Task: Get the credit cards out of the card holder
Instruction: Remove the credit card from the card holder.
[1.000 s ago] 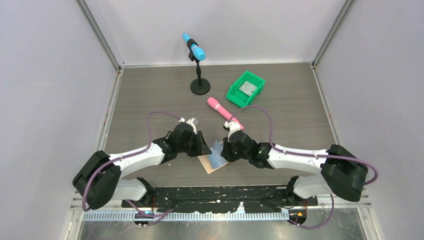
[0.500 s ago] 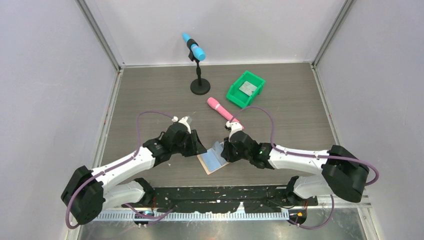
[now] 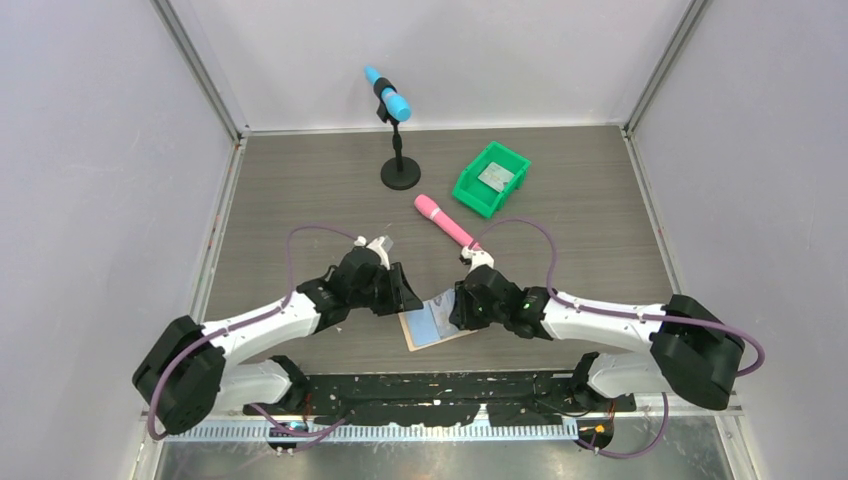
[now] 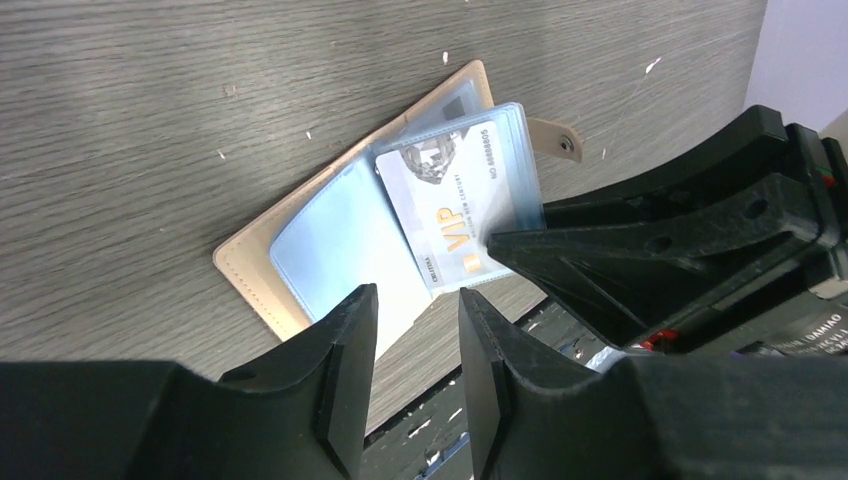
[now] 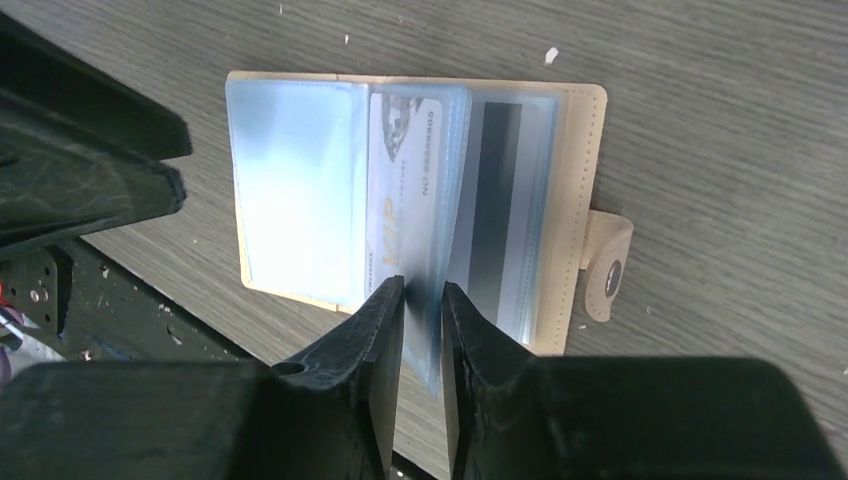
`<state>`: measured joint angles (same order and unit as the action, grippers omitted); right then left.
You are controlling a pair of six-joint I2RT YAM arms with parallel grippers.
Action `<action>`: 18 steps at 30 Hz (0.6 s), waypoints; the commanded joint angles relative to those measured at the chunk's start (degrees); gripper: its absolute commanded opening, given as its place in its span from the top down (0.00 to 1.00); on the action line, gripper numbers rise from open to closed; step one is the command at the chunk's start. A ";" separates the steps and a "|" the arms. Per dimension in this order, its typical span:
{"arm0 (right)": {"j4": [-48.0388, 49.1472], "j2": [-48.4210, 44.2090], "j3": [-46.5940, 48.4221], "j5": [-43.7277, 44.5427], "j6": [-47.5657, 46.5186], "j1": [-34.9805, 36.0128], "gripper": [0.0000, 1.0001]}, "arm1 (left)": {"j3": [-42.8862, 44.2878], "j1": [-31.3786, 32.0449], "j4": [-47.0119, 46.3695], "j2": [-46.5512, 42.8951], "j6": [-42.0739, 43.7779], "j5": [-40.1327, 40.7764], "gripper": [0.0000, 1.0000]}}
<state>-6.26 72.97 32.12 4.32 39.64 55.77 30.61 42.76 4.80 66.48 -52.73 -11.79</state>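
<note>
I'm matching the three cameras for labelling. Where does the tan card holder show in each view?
Top external: card holder low centre, between the two arms.
Left wrist: card holder at centre, lying open.
Right wrist: card holder upper centre, lying open.
Shared landmark: its snap tab, plain in both wrist views, too small to tell from above.

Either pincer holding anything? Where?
Left pincer: open, nothing held, above the card holder. Right pincer: jaws apart, straddling the lower edge of the clear sleeve around the VIP card, apparently not clamped.
</note>
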 commanded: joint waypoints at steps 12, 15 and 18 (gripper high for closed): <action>-5.87 -4.99 -0.21 1.09 0.47 -0.91 0.58 | -1.03 1.95 -13.82 9.66 -3.23 -4.58 0.60; -6.97 -6.46 0.44 1.75 -0.08 -1.05 0.57 | -0.70 2.35 -14.03 10.51 -3.40 -4.28 0.59; -7.32 -7.00 0.67 1.76 -0.40 -1.33 0.57 | -0.34 2.74 -14.11 11.31 -3.51 -3.88 0.59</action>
<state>-12.38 67.83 30.74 4.21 40.32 54.87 28.75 44.88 -6.35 76.97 -55.57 -15.59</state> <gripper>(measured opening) 0.431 0.404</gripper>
